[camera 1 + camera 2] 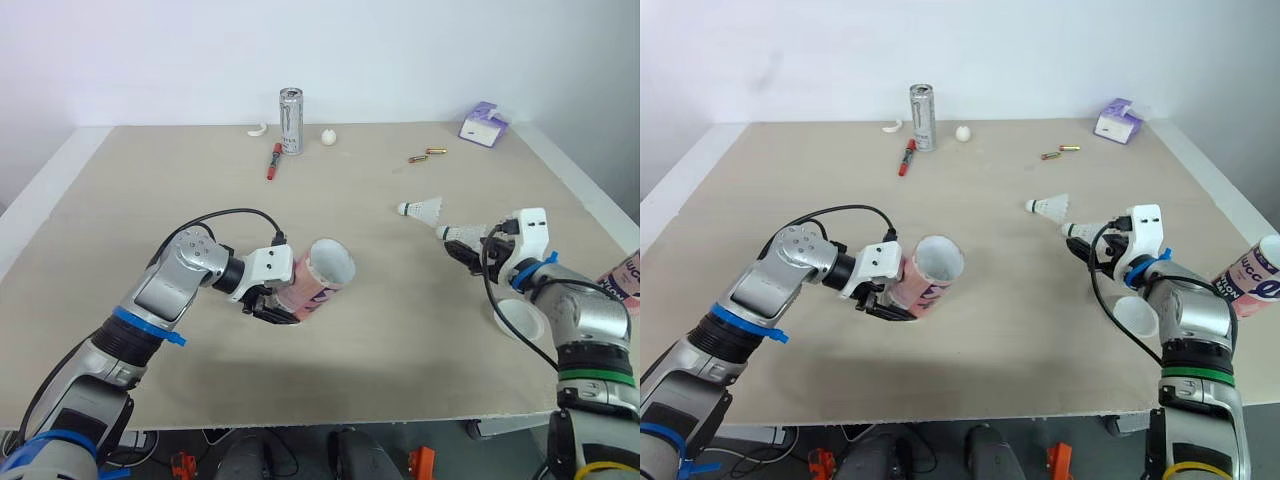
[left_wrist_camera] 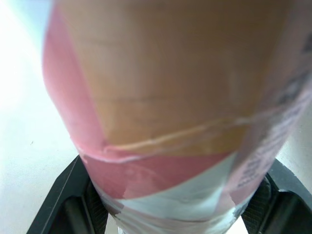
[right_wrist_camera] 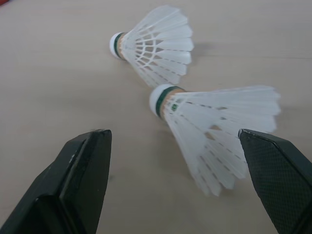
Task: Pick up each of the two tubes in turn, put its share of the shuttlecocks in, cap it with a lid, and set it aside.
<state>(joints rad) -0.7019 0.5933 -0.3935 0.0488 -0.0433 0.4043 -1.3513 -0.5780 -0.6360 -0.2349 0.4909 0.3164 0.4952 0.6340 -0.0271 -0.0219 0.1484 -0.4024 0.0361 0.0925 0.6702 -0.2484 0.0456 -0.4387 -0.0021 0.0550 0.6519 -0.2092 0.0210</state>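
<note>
The pink tube (image 1: 322, 280) hangs tilted just over the tabletop (image 1: 400, 340), clamped near its base in the left pincer (image 1: 272, 305), with its open mouth turned toward the robot's right. Off that way lie two shuttlecocks, the nearer shuttlecock (image 3: 214, 131) just beside the farther shuttlecock (image 3: 151, 44). The smart move is to close on the cork end so the feathers don't crush. The right pincer (image 3: 174, 134) stands wide apart around the nearer shuttlecock, gripping nothing.

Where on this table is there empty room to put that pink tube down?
The widest bare stretch is the left side of the table, between the red marker and the left gripper. The middle, between can and tube, is also free. It is crowded on the right, around the shuttlecocks, lid and right gripper.
</note>
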